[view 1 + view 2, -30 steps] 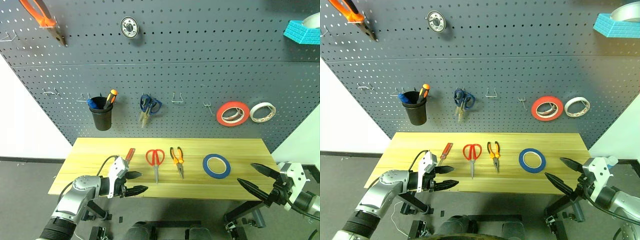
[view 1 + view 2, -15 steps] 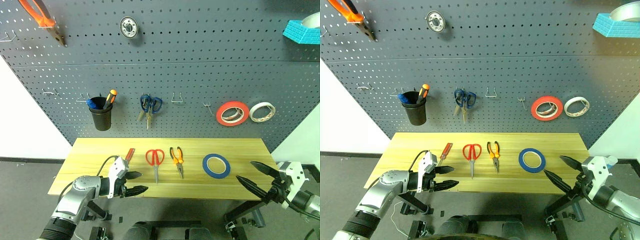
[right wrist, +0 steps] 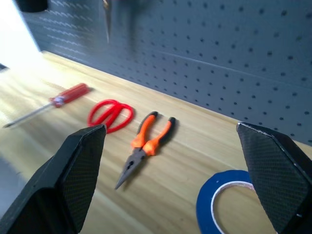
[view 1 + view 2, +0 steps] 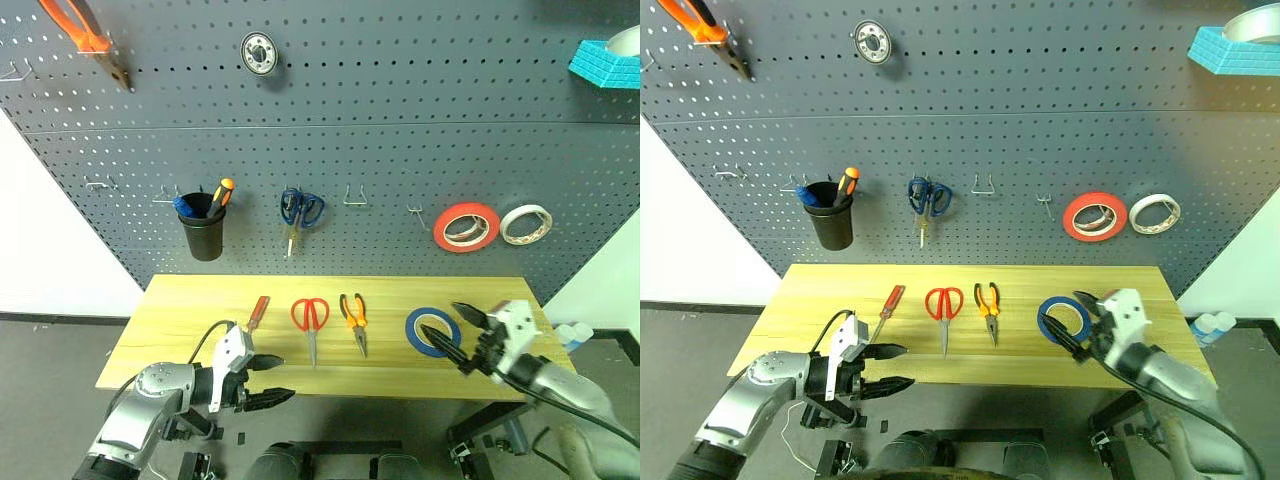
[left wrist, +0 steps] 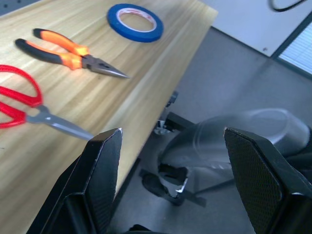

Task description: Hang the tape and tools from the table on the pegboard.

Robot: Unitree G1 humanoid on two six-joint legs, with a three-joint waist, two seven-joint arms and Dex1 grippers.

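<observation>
R gripper (image 4: pixel 450 327) moved in over blue tape (image 4: pixel 433 332), fingers open

blue tape (image 4: pixel 1064 319) on table (image 4: pixel 830 290), right tool (image 4: pixel 1087 323) spread beside it

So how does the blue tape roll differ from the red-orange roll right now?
The blue tape roll lies flat on the table, while the red-orange roll hangs upright on the pegboard. The open right gripper is at the blue roll; no gripper is near the red-orange one. Both are ring-shaped rolls with a wide hole.
</observation>
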